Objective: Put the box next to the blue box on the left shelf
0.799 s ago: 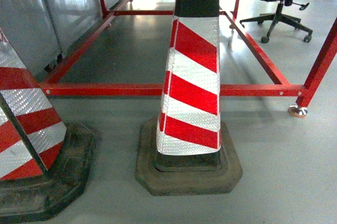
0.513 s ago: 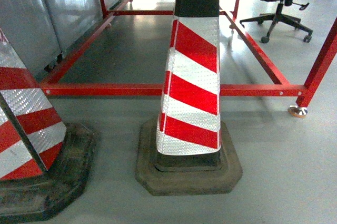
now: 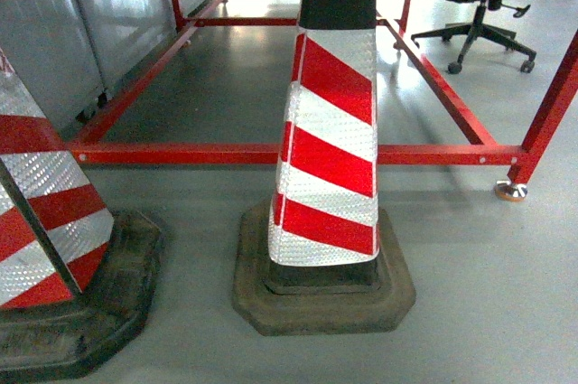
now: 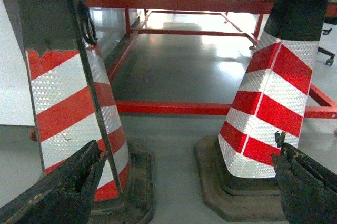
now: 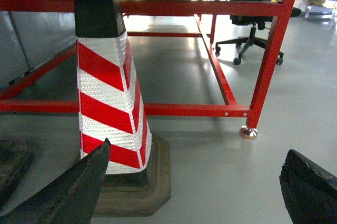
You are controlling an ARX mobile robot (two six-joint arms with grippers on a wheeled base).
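The box and the left shelf are both out of view. My left gripper (image 4: 189, 153) is open, its two dark fingers (image 4: 68, 187) wide apart with nothing held between them. My right gripper (image 5: 197, 153) is open too, and nothing is between its fingers (image 5: 308, 190). Neither gripper shows in the head view. Both hang low over the floor and face two traffic cones.
A red-and-white striped cone (image 3: 330, 149) on a black base stands straight ahead, with a second cone (image 3: 41, 212) at the left. Behind them runs a low red steel frame (image 3: 271, 154) with a foot (image 3: 510, 190). An office chair (image 3: 479, 27) stands far right. Grey panels (image 3: 81, 32) stand at the left.
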